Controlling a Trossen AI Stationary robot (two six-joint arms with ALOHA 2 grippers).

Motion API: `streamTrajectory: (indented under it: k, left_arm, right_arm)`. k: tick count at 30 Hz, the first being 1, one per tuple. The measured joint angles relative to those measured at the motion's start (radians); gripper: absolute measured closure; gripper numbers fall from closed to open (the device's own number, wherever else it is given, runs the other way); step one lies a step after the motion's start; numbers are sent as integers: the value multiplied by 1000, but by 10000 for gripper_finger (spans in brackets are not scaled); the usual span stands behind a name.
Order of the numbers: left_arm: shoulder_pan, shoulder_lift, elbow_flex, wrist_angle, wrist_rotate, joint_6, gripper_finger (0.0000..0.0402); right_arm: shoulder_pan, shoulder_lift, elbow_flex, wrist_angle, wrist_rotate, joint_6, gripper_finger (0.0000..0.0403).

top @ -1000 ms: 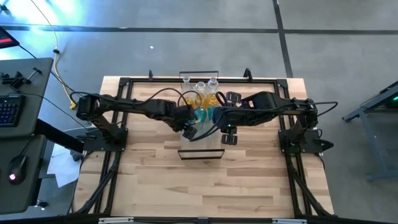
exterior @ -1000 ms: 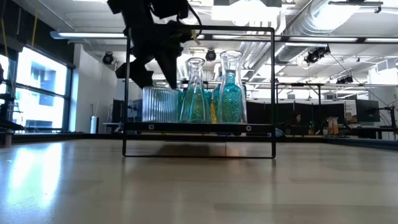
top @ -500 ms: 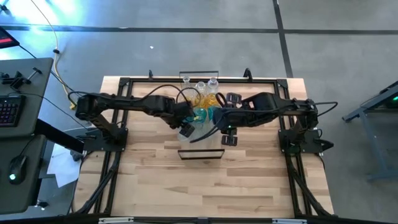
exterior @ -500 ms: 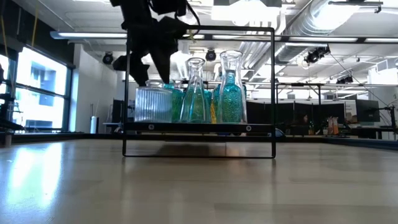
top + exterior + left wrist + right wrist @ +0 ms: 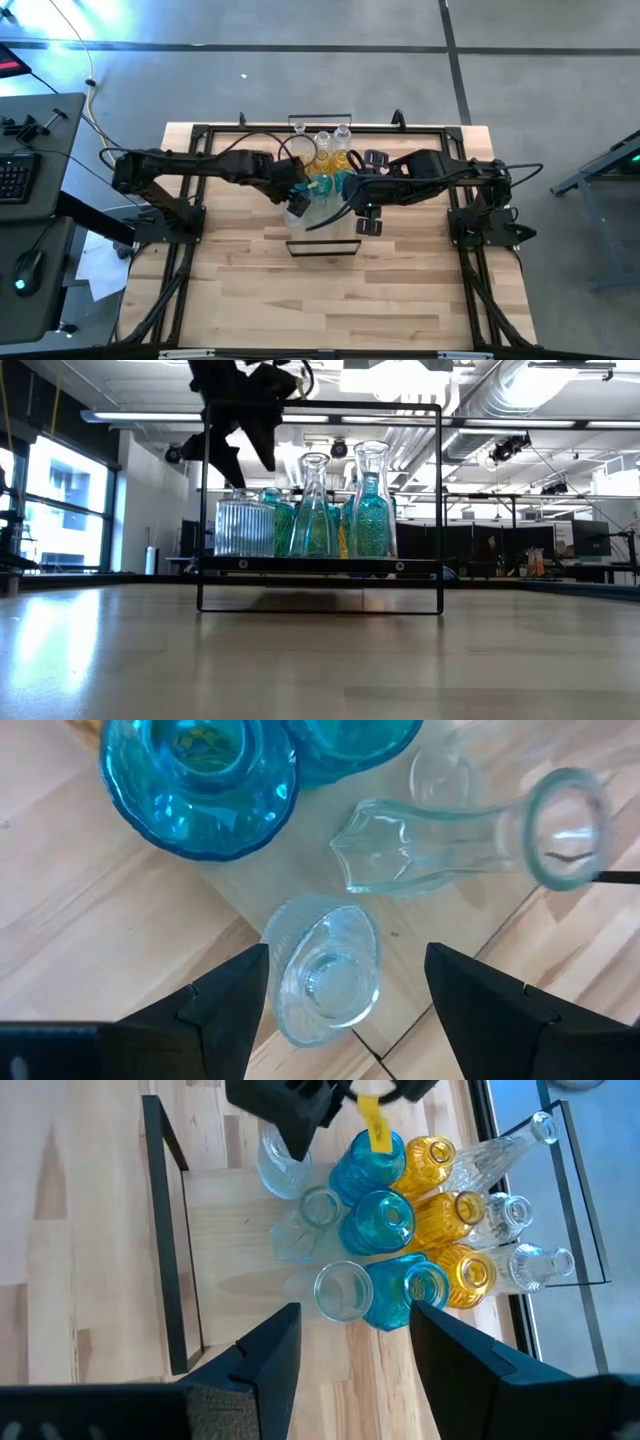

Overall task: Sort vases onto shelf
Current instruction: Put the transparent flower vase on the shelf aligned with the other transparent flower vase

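Your left claw (image 5: 340,1010) hangs spread and empty right over a ribbed clear vase (image 5: 325,970) on the shelf (image 5: 255,885).
Nearest you in the low view, that ribbed vase (image 5: 245,527) stands at the shelf's (image 5: 320,565) end, with the left claw (image 5: 250,435) above it and apart from it. Beside it, your left wrist view gives you two more clear vases (image 5: 465,835) and two teal ones (image 5: 200,770) just past them. Your right claw (image 5: 350,1370) also stands spread, holding nothing, above the near edge of the cluster. From the right wrist you can count three or four clear vases on the board, three teal (image 5: 378,1220) bunched behind them, three amber (image 5: 445,1215) next, and farthest three clear (image 5: 530,1265), one of them tilted; the shelf (image 5: 215,1270) carries them all.
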Motion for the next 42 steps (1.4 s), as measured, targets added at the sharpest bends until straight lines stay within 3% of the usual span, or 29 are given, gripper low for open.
streamTrajectory:
  k: [11,21,30,42]
  left_arm:
    - [-10,-160,0,-103,0,-14,152]
    - [-73,-207,0,-249,26,60,262]
    - [-109,-145,-1,-324,12,186,390]
    - [-109,32,-2,-322,-49,352,401]
  right_arm:
    - [13,0,0,0,-1,18,233]
    - [14,0,0,0,-1,21,233]
    - [14,0,0,0,36,26,233]
    - [12,0,0,0,37,72,233]
